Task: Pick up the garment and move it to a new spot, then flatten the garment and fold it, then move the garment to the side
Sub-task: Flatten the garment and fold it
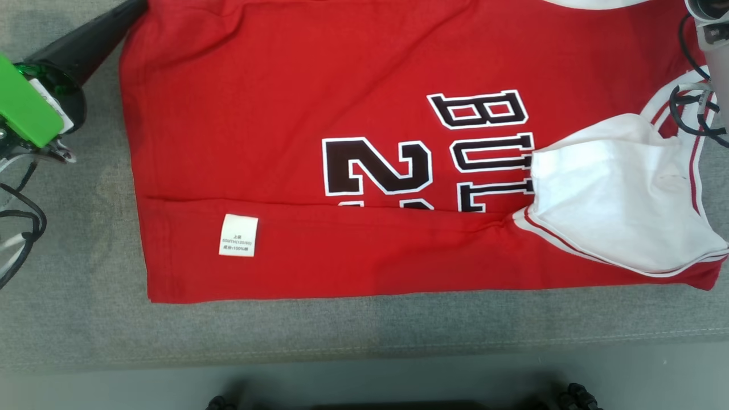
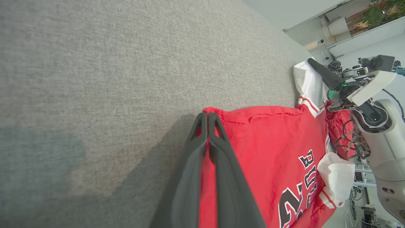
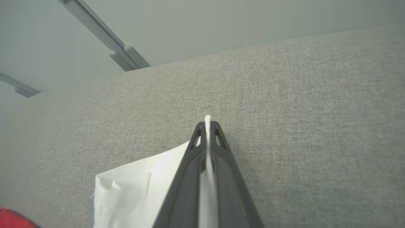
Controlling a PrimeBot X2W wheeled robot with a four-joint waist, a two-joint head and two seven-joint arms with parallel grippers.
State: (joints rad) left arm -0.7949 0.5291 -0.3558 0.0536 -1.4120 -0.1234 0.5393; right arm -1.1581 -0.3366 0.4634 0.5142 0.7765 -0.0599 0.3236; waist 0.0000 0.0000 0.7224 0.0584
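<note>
1. My left gripper (image 2: 208, 115) is clamped shut on a corner of the red, white-sleeved jersey (image 1: 285, 85).
2. My right gripper (image 3: 208, 124) pinches its far white sleeve (image 3: 133, 190).
3. The jersey lies across the grey fabric tabletop (image 1: 364, 324), its near sleeve (image 1: 615, 199) folded over the black lettering (image 1: 484, 136).

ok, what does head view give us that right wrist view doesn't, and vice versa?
Head view: the red jersey spread out, its black lettering, and a white care label on the folded-over near strip.
Right wrist view: the right hand shut on white sleeve fabric, with grey rails on the wall behind.
Both: the grey cushion surface, plus red and white of the jersey.
</note>
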